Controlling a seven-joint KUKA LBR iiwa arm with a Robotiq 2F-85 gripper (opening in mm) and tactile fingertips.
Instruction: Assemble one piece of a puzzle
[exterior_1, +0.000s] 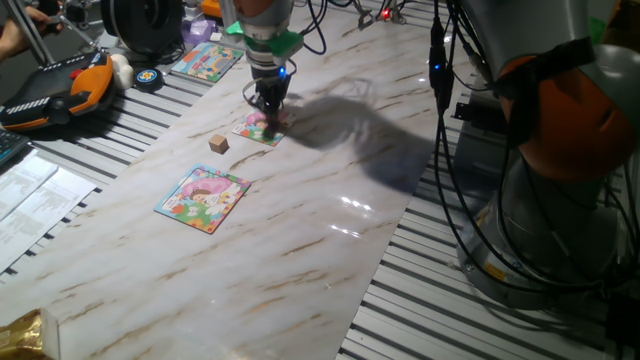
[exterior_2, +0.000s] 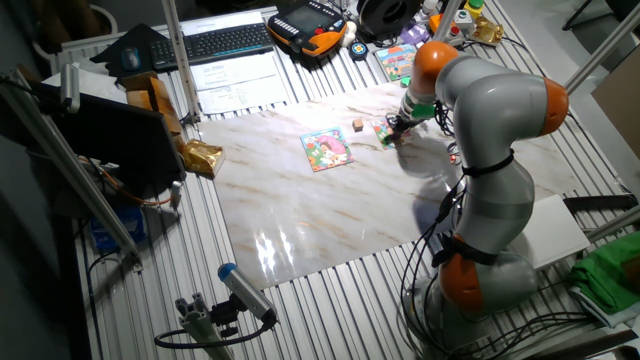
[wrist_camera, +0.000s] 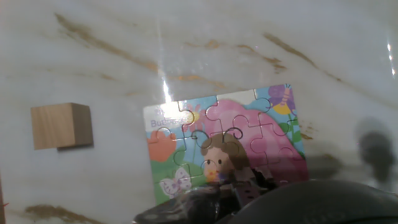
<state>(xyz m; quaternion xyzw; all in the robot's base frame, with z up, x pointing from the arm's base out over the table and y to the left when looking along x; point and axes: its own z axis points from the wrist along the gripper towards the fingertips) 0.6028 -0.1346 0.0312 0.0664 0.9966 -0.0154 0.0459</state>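
Landmark: the puzzle (wrist_camera: 227, 146), a flat square picture, pink with green and white patches, lying flat on the marble table (exterior_1: 300, 240).

Gripper: the gripper (exterior_1: 271, 108) stands directly over the near edge of the puzzle, fingers pointing down at it. In the hand view its dark fingertips (wrist_camera: 249, 190) fill the bottom of the frame and cover the lower rows of the picture. Whether the jaws are apart or together, I cannot tell; no gap shows in any view.

The piece: not seen as a separate item anywhere beside the puzzle. It is probably under the fingertips, at the puzzle's bottom edge, but the view there is blocked.

Puzzle surface: the visible upper and middle rows read as filled, seam lines continuous, no empty slot in sight. The bottom rows are hidden.

Cube: a small tan cube (wrist_camera: 62, 126) sits just to the left of the puzzle, apart from it, untouched.

Farther boards: a blue-edged puzzle (exterior_1: 203, 197) lies well apart from the landmark; a multicoloured puzzle (exterior_1: 208, 61) lies well beyond it at the table's far edge.

Progress, judged: late stage, placement or pressing-in. Left: confirm the piece lies flush, then lift clear.
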